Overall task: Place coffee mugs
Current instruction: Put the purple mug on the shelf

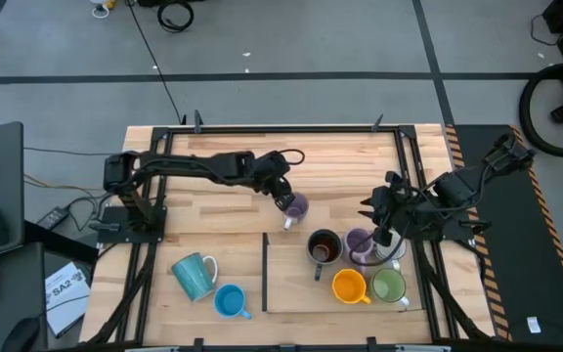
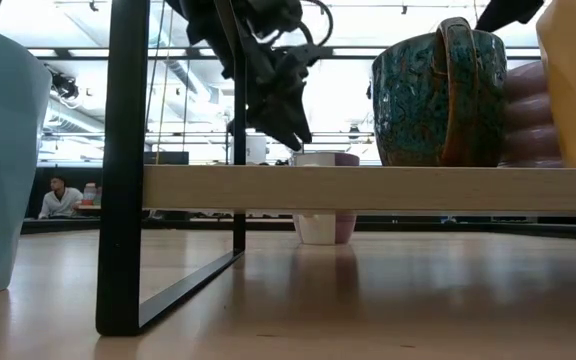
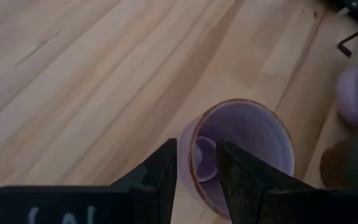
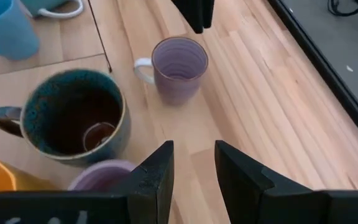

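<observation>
We are working the left gripper (image 1: 283,198) over a purple mug (image 1: 292,207) near the middle of the table (image 1: 213,200), just left of and beyond the low raised shelf (image 1: 291,284). In the left wrist view its two dark fingers (image 3: 160,174) are straddling the mug's rim, one outside the wall and one inside the bowl, so we are about to pinch the wall rather than the handle; that grip should keep the mug upright and leave its base free to be set down flat. In the low view the mug appears to be resting on the table, behind the shelf's edge.

We are holding the right gripper (image 1: 383,235) above the cluster on the shelf, where a second purple mug (image 1: 359,242), the dark teal mug (image 1: 324,246), the orange mug (image 1: 349,286) and the green mug (image 1: 389,286) are standing packed together. Its fingers (image 4: 154,180) are parted with nothing between them, as if waiting so the arms do not cross.

The teal mug (image 1: 194,274) and the bright blue mug (image 1: 230,301) are sitting at the near left, off the shelf, likely yet to be placed.
</observation>
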